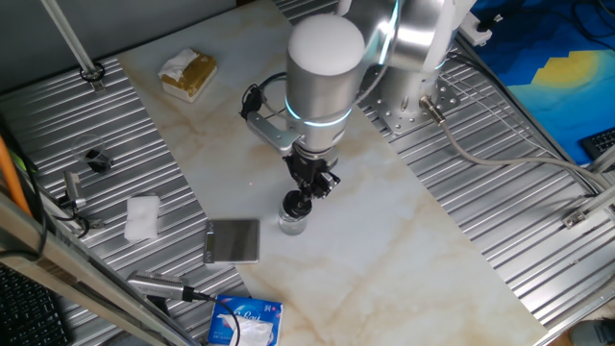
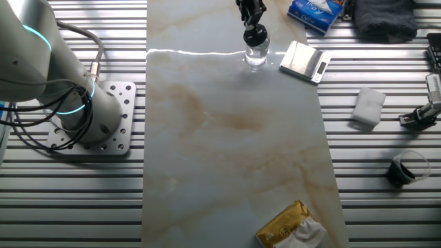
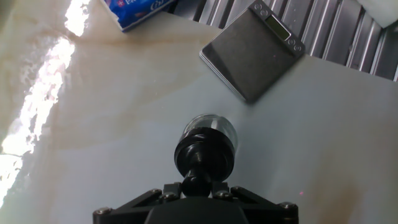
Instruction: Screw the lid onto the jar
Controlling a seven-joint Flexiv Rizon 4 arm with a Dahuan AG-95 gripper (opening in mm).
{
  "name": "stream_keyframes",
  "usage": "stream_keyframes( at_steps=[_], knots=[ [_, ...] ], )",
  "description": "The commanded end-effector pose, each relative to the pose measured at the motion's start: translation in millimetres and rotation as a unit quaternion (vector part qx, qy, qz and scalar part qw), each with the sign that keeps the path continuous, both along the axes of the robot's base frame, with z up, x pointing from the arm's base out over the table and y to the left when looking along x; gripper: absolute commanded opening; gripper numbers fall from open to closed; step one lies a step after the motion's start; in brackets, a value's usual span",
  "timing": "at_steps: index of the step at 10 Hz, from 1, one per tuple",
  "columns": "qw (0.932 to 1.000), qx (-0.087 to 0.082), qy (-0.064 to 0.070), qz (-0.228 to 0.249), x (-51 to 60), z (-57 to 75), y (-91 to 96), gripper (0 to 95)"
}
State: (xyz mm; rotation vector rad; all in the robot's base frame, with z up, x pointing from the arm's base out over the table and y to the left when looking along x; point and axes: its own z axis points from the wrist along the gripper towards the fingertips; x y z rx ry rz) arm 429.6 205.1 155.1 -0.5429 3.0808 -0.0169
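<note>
Lid is sitting pinched by its knob between the gripper fingers, directly over the glass jar mouth. Seating step is underway; next it's calling for pressing down squarely and twisting.

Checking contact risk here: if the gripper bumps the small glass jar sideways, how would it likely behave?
The jar looks like clear glass, so probably rigid and breakable. It is small and stands free on smooth marble table, so it would likely slide or tip rather than resist. On its side, its round shape would probably roll. The gripper holds the lid on top.
</note>
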Motion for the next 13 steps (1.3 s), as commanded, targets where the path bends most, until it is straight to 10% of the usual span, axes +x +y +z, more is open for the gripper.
stream_keyframes(
  at_steps=[1, 13],
  knots=[
    [1.0000, 0.000, 0.008, 0.001, 0.5, 0.3, -0.4, 0.0],
    [0.9955, -0.003, 0.095, 0.009, 14.9, -0.3, -6.3, 0.0]
  ],
)
